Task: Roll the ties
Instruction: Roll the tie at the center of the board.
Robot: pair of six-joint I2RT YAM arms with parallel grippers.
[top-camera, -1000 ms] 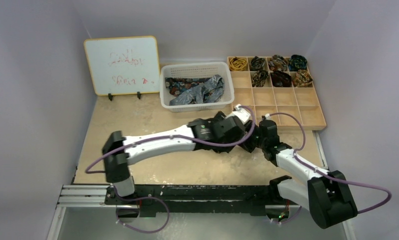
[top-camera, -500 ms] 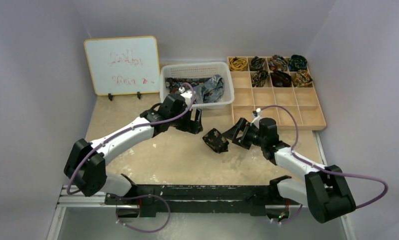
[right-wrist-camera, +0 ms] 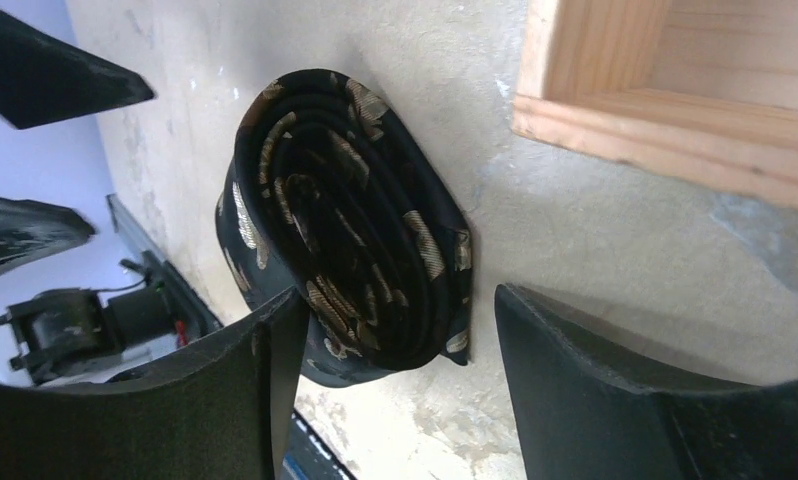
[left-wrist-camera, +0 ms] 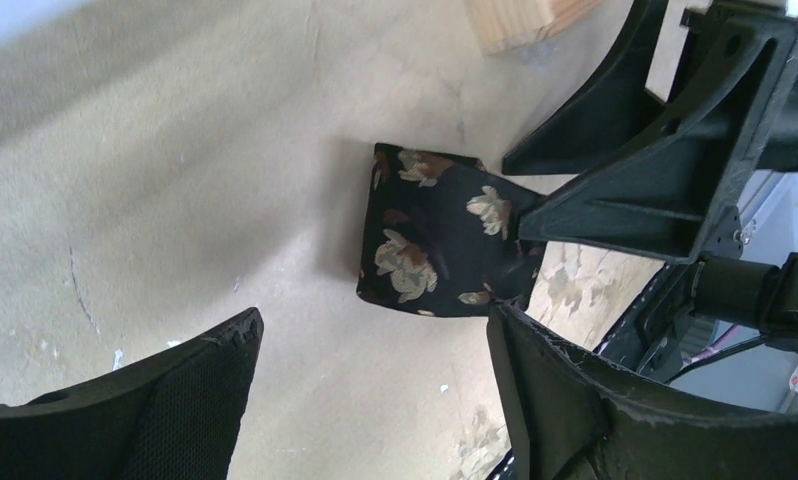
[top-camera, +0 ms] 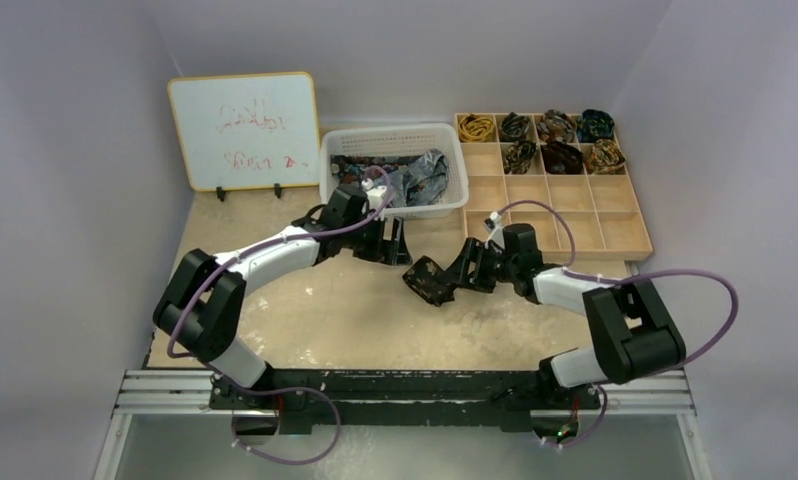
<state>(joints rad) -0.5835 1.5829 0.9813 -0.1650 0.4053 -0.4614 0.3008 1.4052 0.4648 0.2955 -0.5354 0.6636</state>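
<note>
Beige speckled table (top-camera: 305, 300) carried a rolled tie (top-camera: 430, 281) mid-surface, a flattened dark coil with gold leaf print, spiral end facing the right wrist camera. Right gripper (top-camera: 449, 278) stood part open at the roll's edge. Left gripper (top-camera: 399, 243) hung spread nearby. White mesh basket (top-camera: 393, 135) held loose ties; wooden tray (top-camera: 570, 205) behind.

Robot lab test cell: plain pale walls boxing in a worn beige surface (top-camera: 305, 310), aluminium mounting rail (top-camera: 175, 385) at the near edge, small whiteboard (top-camera: 243, 130) with red scribbles, white basket (top-camera: 395, 138), wooden compartment tray (top-camera: 575, 205).
</note>
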